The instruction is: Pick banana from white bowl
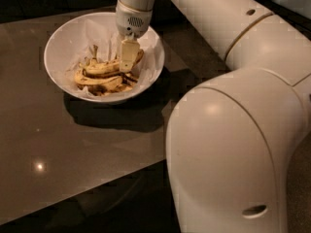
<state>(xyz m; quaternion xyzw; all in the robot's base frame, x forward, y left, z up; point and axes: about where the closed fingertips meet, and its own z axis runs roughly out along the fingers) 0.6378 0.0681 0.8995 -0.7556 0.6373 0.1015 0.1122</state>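
The white bowl (56, 47) stands on the dark table at the upper left, lined with crumpled white paper. Several overripe bananas lie in it. The long curved banana (103, 68), yellow with brown streaks, lies on top of the pile and runs toward the bowl's right side. My gripper (127, 66) comes straight down from above into the right half of the bowl. Its tip is at the right end of that banana and touches it or nearly so. The smaller, darker bananas (95, 84) lie underneath.
The bowl rests on a glossy dark brown table (73, 144) whose front edge runs diagonally across the lower left. My large white arm (233, 130) fills the right side of the view and hides the table there.
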